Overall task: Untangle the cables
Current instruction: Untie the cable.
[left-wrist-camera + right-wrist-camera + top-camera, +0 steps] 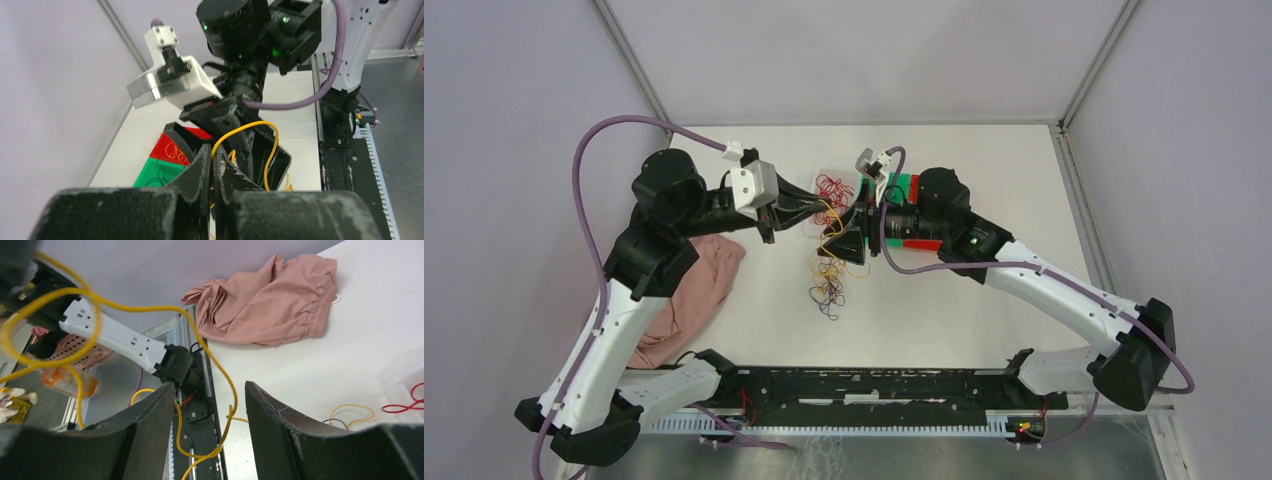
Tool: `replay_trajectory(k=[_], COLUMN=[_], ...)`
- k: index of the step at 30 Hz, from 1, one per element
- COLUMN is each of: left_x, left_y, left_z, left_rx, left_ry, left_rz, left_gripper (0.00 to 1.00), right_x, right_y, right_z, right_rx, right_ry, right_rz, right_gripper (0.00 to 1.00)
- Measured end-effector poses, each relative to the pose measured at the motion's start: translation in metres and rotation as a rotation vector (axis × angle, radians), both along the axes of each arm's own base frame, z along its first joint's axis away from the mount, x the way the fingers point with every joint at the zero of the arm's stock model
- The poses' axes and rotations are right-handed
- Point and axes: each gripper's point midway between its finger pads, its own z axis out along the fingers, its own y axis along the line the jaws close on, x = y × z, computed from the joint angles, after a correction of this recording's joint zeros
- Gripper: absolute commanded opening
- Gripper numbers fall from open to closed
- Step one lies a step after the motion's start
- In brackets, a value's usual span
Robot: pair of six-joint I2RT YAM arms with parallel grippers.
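My left gripper (pixel 822 212) (pixel 211 150) is shut on a yellow cable (pixel 270 145) that loops up and over toward the right gripper. My right gripper (pixel 851 235) (pixel 207 385) is open, and the same yellow cable (pixel 227 410) hangs loosely between its fingers without being pinched. Both grippers face each other closely above the table's middle. A tangle of yellow and dark cables (pixel 829 280) hangs and lies below them. Red cables (pixel 829 184) lie in a clear tray behind. A red cable end (pixel 407 404) and a yellow and dark loop (pixel 350 412) lie on the table.
A pink cloth (pixel 704 280) (pixel 270 300) lies at the left beside the left arm. A red bin (pixel 172 147) holding a yellow strand and a green bin (pixel 157 175) holding a dark strand sit under the right arm (pixel 906 185). The black rail (pixel 874 385) runs along the near edge.
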Motion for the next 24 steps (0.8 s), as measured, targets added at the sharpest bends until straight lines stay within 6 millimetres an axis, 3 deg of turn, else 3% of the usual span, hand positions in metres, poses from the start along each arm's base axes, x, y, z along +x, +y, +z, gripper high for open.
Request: replay_trajectory(k=[5, 11, 17, 24], left_x=[-0.002, -0.012, -0.019, -0.014], left_y=[-0.002, -0.001, 0.000, -0.006], left_z=[0.020, 0.055, 0.082, 0.106], left_rx=[-0.036, -0.106, -0.151, -0.193], left_ry=[0.003, -0.013, -0.036, -0.032], left_rz=[-0.011, -0.033, -0.056, -0.066], left_gripper=[0.03, 0.03, 0.03, 0.03], right_x=[0.015, 0.024, 0.022, 0.019], right_y=[0.009, 0.017, 0.015, 0.019], right_z=[-0.007, -0.045, -0.083, -0.102], right_rx=[0.025, 0.003, -0.032, -0.023], right_ry=[-0.008, 0.033, 0.083, 0.112], right_rz=[-0.043, -0.088, -0.120, -0.133], right_gripper=[0.55, 0.57, 0.57, 0.58])
